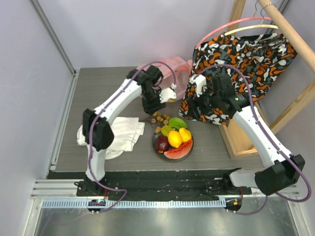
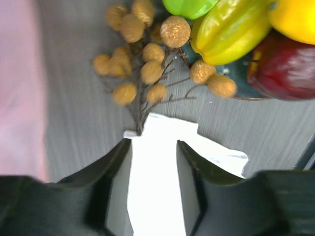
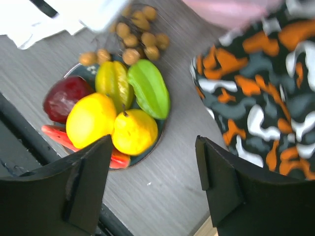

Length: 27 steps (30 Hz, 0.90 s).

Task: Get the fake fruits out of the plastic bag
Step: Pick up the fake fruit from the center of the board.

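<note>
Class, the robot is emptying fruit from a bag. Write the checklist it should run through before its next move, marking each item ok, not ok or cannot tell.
1. Grapes out of the bag: ok, they lie on the table at the edge of the plate.
2. Left gripper let go of the grapes: ok, jaws apart, with only the white cloth on the table showing between them.
3. Right gripper free: ok, open and empty.
4. Other fruits settled on the plate: ok.
5. Bag emptied: cannot tell, its inside is hidden.
</note>
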Available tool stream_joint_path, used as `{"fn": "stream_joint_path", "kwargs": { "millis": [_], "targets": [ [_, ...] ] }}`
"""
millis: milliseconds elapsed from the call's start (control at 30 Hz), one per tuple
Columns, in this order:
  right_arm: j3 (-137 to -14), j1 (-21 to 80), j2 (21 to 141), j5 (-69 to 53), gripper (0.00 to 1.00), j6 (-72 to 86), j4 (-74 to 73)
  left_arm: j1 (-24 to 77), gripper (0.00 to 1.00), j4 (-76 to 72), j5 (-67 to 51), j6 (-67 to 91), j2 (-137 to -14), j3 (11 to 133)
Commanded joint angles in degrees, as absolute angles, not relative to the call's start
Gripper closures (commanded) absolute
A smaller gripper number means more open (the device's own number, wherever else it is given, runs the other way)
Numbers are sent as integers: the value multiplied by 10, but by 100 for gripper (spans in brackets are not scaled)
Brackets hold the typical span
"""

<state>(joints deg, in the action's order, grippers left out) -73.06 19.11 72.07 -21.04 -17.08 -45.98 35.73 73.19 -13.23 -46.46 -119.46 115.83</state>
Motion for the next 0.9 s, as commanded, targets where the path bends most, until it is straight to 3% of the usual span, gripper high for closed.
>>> {"fn": "stream_joint_path", "kwargs": {
  "millis": [0, 233, 500, 700, 867],
  "targets": [
    [-822, 256, 778, -249, 29, -235, -496, 313, 50, 755, -201, -373, -1061, 1189],
    [-914, 411, 922, -228, 35, -268, -483, 194, 44, 708, -240, -266, -876, 1077],
    [-1061, 426, 1113, -170, 21, -208, -435, 122, 34, 592, -195, -183, -676, 925],
    [-1122, 445, 1235, -130, 20, -282, -488, 115, 33, 564, -178, -147, -621, 878],
    [-1142, 462, 1290, -16, 23, -322, -497, 88, 33, 564, -185, -140, -603, 871]
  ]
}}
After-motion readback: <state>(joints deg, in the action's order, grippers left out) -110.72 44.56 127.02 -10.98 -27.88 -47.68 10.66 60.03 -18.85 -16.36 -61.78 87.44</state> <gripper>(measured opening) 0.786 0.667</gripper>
